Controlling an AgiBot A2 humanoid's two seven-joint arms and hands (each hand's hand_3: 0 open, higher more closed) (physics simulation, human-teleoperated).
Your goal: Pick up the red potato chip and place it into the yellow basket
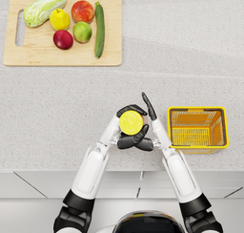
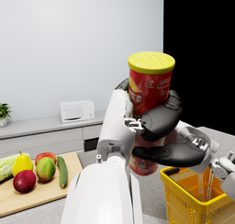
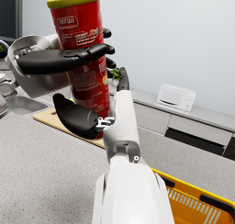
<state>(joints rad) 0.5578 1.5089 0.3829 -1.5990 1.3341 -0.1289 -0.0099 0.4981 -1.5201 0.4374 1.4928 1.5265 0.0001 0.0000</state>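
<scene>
Red cardboard with a yellow plastic lid: the chip can (image 2: 149, 99) is a stiff tube, light by my guess, smooth and a bit slippery, and likely to dent if I squeeze hard, so the middle of the barrel is the place to hold it, with pressure spread around the side. My left hand (image 2: 158, 120) is wrapped around that barrel, fingers curled snugly on the label, and the can stands upright in it, lifted clear of the counter (image 1: 71, 112). My right hand (image 3: 75, 87) is on the same can: the fingers are straight and together at the lower part and the thumb is held out, so it looks open around the can, not yet gripping it. Both hands meet in front of me, and the yellow basket (image 1: 198, 127) sits on the counter just to my right, apart from the can. Farther off, well apart, lies a cutting board (image 1: 62, 58) with fruit and vegetables.
</scene>
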